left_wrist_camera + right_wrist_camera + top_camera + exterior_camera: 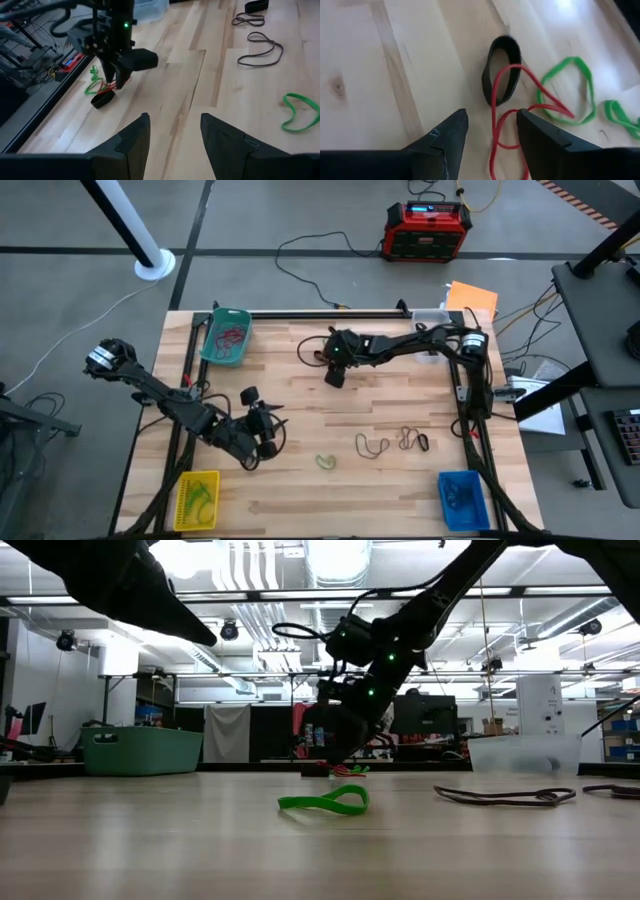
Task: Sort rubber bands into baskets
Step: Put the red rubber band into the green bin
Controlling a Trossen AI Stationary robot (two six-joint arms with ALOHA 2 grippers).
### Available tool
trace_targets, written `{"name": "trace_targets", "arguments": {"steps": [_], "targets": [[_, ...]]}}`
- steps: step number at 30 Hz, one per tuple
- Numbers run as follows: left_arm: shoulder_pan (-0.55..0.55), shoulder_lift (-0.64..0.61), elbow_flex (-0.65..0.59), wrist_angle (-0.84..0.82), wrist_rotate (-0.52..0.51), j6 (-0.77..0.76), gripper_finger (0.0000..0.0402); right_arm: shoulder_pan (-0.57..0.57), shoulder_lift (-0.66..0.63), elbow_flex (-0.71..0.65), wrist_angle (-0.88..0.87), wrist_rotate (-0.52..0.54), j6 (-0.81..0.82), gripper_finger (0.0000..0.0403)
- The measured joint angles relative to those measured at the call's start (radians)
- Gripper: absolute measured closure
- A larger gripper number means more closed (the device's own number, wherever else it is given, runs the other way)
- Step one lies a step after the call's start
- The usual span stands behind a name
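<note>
My right gripper stands open low over the far middle of the table, with a strand of a red rubber band between its fingers. A black band and a green band lie on the wood just beyond. My left gripper hovers open near the left front with nothing between its fingers. More bands lie flat toward the front: green, brown and black. The baskets stand at the corners: teal, clear, yellow, blue. My right gripper comes at the red rubber band slanting down from the table's right, far side. One strand of the band's loop runs between the open fingers while the band lies on the wood. I cannot tell whether the fingers touch it.
A red-and-black box and cables lie on the floor beyond the far edge. Black frame rails run along the table's left and right sides. Bare wood lies between the two grippers.
</note>
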Motion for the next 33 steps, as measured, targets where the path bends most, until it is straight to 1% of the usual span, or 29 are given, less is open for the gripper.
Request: {"name": "trace_targets", "arguments": {"steps": [6,9,14,23,33], "targets": [[0.004,0.000,0.000,0.001,0.000,0.003,0.0242,0.000,0.050,0.000,0.016,0.000,-0.018,0.0226],[0.006,0.000,0.000,0.001,0.000,0.028,0.0242,0.000,0.064,0.001,0.025,0.006,-0.019,0.0234],[0.019,0.000,0.000,0.002,0.000,0.052,0.0242,0.002,0.059,0.001,0.031,0.025,-0.027,0.0275],[0.028,0.000,0.000,0.003,0.000,0.052,0.0242,0.010,0.028,-0.002,0.030,0.046,-0.004,0.0385],[0.028,0.000,0.000,0.004,0.000,0.033,0.0242,0.119,-0.029,-0.002,-0.028,0.039,0.026,0.0394]]}}
